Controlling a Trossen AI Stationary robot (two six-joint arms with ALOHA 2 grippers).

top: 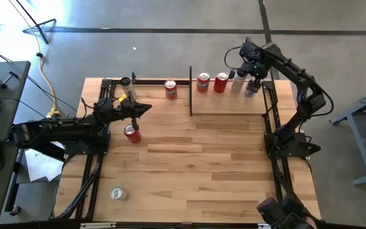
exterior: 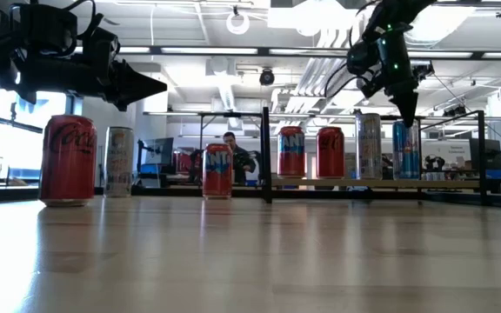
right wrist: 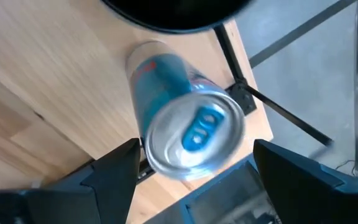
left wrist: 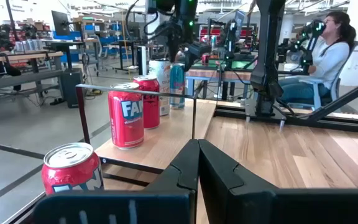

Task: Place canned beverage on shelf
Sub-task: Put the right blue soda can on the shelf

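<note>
Blue can (right wrist: pixel 182 134) stands upright at the shelf (top: pixel 234 105) end corner, long axis vertical, directly beneath the right gripper (right wrist: pixel 194 168). Fingers spread wide to either side of the can top, clear gaps showing, nothing held. Judgement: a straight lift clears it. Left gripper (left wrist: pixel 197 165) pressed together, empty, hovering near a red can (top: pixel 131 133) on the tabletop (top: pixel 202 165).

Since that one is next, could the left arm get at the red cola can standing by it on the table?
Probably yes: the red cola can stands upright just beside the left gripper, nothing between them, though its fingers are shut.
</note>
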